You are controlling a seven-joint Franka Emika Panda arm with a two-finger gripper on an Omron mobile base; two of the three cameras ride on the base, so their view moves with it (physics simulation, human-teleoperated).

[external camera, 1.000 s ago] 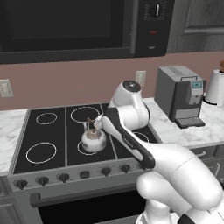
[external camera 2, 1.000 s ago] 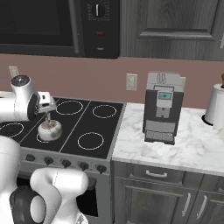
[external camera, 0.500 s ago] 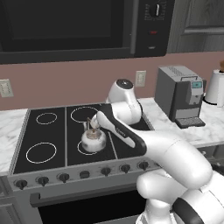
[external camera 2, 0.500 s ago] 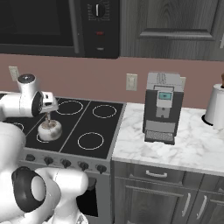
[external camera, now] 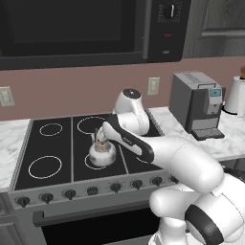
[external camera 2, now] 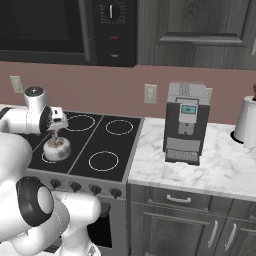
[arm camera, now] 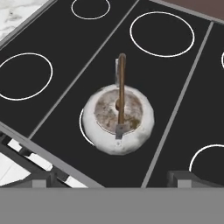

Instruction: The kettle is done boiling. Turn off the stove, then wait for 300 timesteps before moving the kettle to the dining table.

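no readable text, labels, brands or numbers anywhere

Even, shadowless, sharp rendered light

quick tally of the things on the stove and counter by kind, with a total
kettle: 1
coffee machine: 1
paper towel roll: 1
Total: 3

The paper towel roll is cut by the frame edge; knob markings are too small to read.
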